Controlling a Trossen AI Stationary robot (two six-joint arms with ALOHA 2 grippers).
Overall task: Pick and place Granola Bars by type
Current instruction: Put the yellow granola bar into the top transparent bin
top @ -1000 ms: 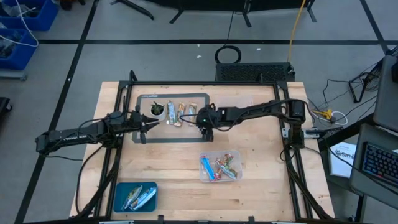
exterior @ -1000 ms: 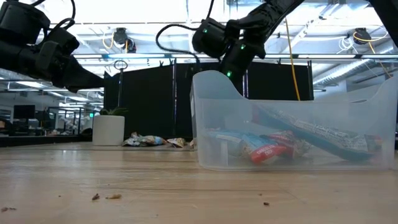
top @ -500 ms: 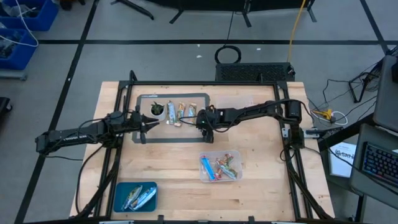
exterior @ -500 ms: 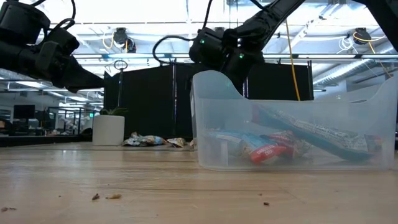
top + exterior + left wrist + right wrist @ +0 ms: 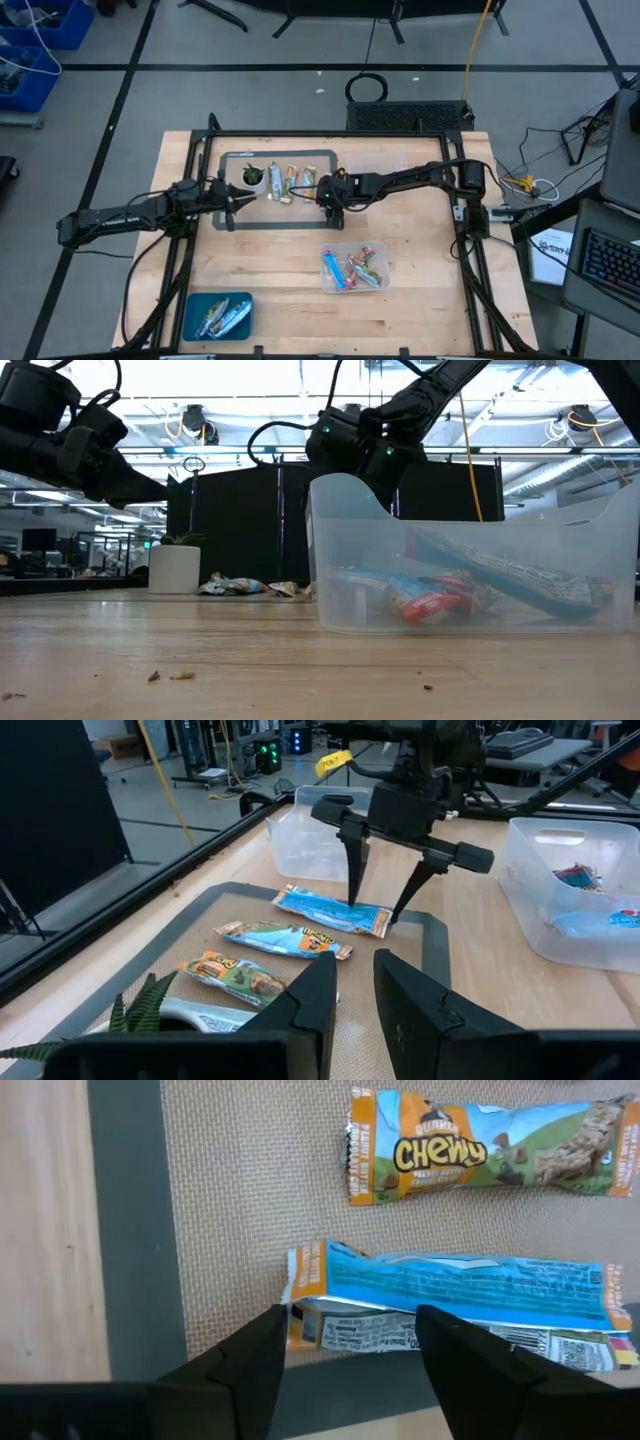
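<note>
On the table (image 5: 410, 250), one mat (image 5: 225, 215) at twelve o'clock holds four bars (image 5: 283, 938) and a cup (image 5: 251, 176) with a plant, the right gripper (image 5: 382, 906) straddling the blue bar (image 5: 332, 911) with jaws open, the left gripper (image 5: 234, 204) nearly closed, empty.

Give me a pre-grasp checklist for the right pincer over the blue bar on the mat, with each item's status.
1. Right pincer open: ok, its fingers stand apart.
2. Pincer lined up with the blue bar: ok, the fingers straddle one end of the wrapper.
3. Fingertips down at the bar: cannot tell if they touch the mat yet.
4. Neighbouring bar clear: ok, the Chewy bar lies apart from the blue one.
5. Left pincer out of the way: ok, it waits over the mat's other side near the white cup.
6. Clear bin ready: ok, it sits on the table, already holding several bars.
</note>
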